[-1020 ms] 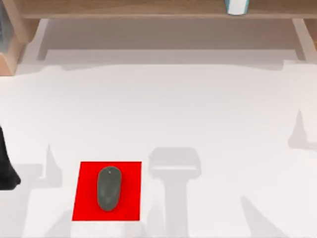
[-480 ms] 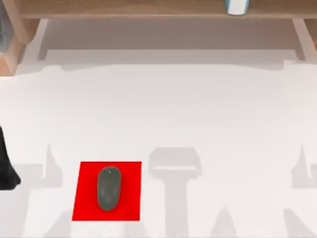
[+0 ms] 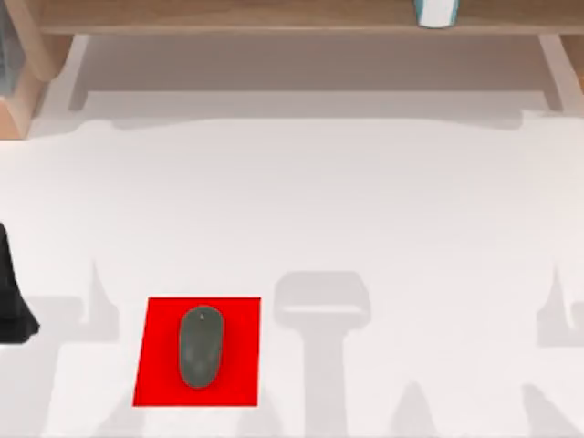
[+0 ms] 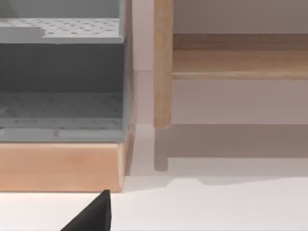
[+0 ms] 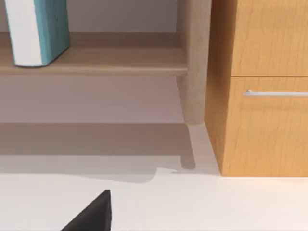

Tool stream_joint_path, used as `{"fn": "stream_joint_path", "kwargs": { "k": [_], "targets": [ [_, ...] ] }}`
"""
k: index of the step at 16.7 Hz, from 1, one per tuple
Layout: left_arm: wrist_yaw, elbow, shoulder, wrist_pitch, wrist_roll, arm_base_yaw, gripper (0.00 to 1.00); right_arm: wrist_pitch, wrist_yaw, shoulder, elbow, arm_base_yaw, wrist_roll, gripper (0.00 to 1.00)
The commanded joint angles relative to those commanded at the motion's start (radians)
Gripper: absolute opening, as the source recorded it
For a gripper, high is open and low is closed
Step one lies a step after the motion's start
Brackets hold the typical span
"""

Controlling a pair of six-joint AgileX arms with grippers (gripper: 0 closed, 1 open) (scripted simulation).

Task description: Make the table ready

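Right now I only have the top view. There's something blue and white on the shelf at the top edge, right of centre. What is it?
Observer: The right wrist view shows it from the side. It's a book with a teal cover and a white edge, standing on the wooden shelf.
Operator: What's past the right end of that shelf?
Observer: A wooden cabinet stands on the table beside the shelf's leg. It has a metal drawer handle on its front.
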Motion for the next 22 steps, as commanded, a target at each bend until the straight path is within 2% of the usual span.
{"fn": "stream_joint_path", "kwargs": {
  "k": [4,8,22],
  "targets": [
    [-0.057,0.165,0.204,0.027,0.003,-0.089,1.0,0.0,0.0,0.0,0.0,0.0,0.0,1.0],
    [-0.158,0.43,0.52,0.077,0.007,-0.208,1.0,0.0,0.0,0.0,0.0,0.0,0.0,1.0],
    [-0.622,1.661,1.956,0.304,0.011,-0.67,1.0,0.0,0.0,0.0,0.0,0.0,0.0,1.0]
  ]
}}
